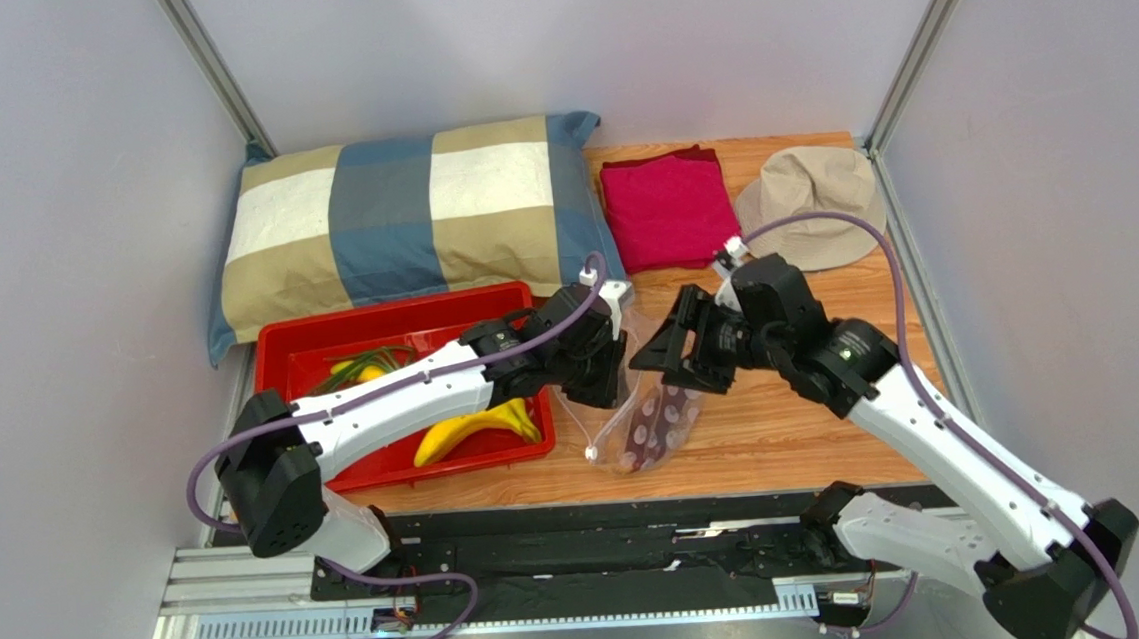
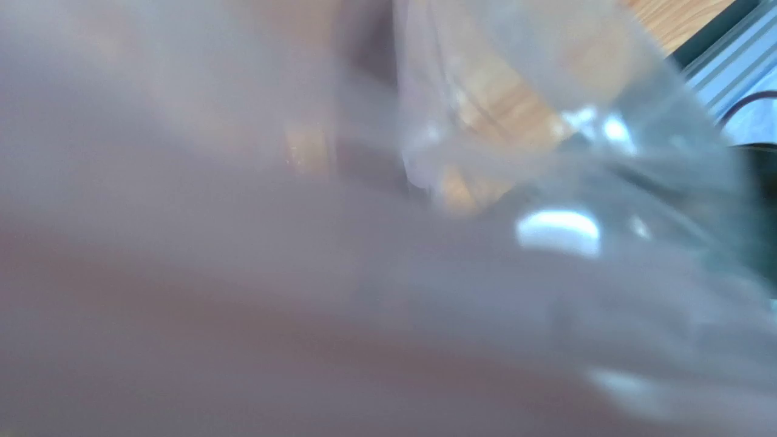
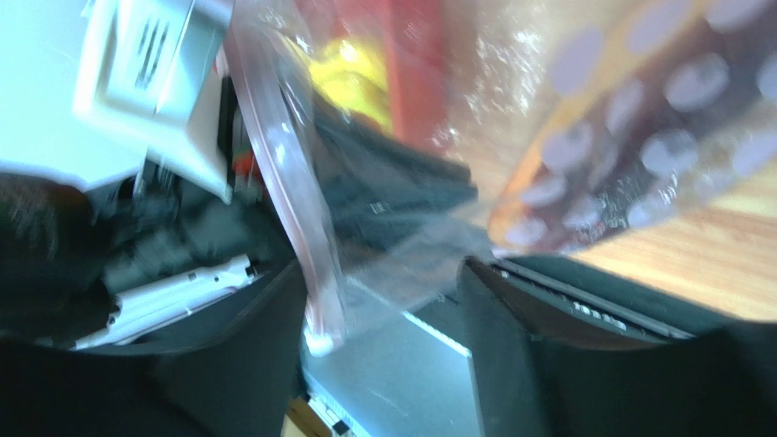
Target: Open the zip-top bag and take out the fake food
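Observation:
The clear zip-top bag [image 1: 631, 418] hangs between my two grippers over the wooden table, with something dark showing behind its pale dots. My left gripper [image 1: 602, 357] is at the bag's mouth and seems shut on it. In the left wrist view, blurred plastic [image 2: 511, 164] covers the fingers. My right gripper [image 3: 381, 273] is open wide, and the pink zip strip [image 3: 284, 191] hangs between its fingers without being pinched. Yellow bananas [image 1: 475, 432] and dark green bits [image 1: 364, 369] lie in the red tray [image 1: 381, 327]. A banana also shows in the right wrist view [image 3: 351, 73].
A checked pillow [image 1: 403, 219] lies at the back left. A folded red cloth [image 1: 669, 211] and a beige hat [image 1: 812, 205] lie at the back right. Metal frame posts rise at both back corners. A black rail runs along the near edge.

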`<state>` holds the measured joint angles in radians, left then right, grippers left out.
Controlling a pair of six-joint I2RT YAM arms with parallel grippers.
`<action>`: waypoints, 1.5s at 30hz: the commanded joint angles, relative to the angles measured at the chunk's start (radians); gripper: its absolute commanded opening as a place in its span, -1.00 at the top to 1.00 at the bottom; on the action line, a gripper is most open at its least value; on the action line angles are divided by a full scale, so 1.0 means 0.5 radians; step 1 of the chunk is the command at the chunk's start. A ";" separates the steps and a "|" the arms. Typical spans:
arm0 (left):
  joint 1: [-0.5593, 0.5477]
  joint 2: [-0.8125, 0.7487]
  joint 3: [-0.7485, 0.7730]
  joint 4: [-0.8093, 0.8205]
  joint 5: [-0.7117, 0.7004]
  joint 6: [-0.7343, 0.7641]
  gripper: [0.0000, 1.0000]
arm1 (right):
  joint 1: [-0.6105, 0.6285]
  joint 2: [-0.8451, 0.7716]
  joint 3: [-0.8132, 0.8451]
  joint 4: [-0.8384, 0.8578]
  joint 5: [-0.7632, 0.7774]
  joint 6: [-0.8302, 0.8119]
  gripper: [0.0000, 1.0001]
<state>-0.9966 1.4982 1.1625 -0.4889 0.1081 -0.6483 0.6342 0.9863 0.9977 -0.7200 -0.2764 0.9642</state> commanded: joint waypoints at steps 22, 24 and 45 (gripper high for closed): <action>-0.019 0.013 -0.331 0.290 0.192 0.063 0.69 | -0.287 -0.383 -0.832 -0.031 -0.063 -0.115 -0.44; -0.019 0.025 -0.337 0.287 0.213 0.054 0.70 | -0.317 -0.383 -1.004 0.138 -0.165 -0.063 -0.47; -0.029 -0.177 -0.589 0.652 0.658 -0.032 0.69 | -0.345 -0.220 -1.621 1.698 -0.417 0.606 1.00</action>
<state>-1.0023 1.4715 0.8742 -0.2428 0.3660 -0.6525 0.4675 0.9039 0.1532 -0.0185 -0.4664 1.2030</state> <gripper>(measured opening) 0.151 0.049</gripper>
